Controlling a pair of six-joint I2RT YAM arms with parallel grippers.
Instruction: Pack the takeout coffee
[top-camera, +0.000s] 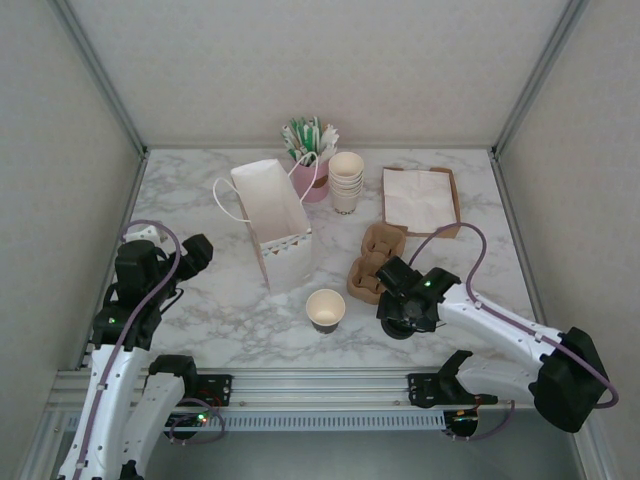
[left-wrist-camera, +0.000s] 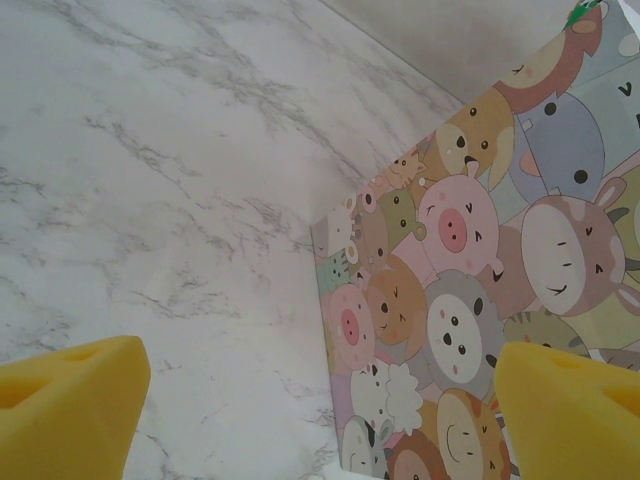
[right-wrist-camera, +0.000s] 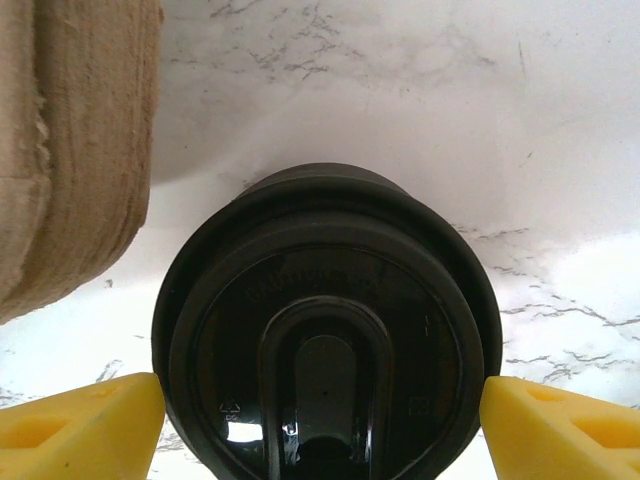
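Right gripper (right-wrist-camera: 318, 395), jaws wide and holding nothing, is straddling the coffee (right-wrist-camera: 320, 300), which is sitting on the table (right-wrist-camera: 400, 80) just beside the carrier (right-wrist-camera: 80, 150) and looking light, crushable and slick-lidded, probably best taken gently around the paper wall under the lid (right-wrist-camera: 225, 330).

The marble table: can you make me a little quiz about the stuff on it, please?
1. True or false: the white paper bag with handles lies flat.
2. What is between the right arm's yellow fingers? A) a spoon B) a round black plastic sip lid C) a banana
3. What colour is the round cup full of green and white sticks, beside the stack of cream paper cups?
Key: 1 false, it stands upright; 2 B; 3 pink.
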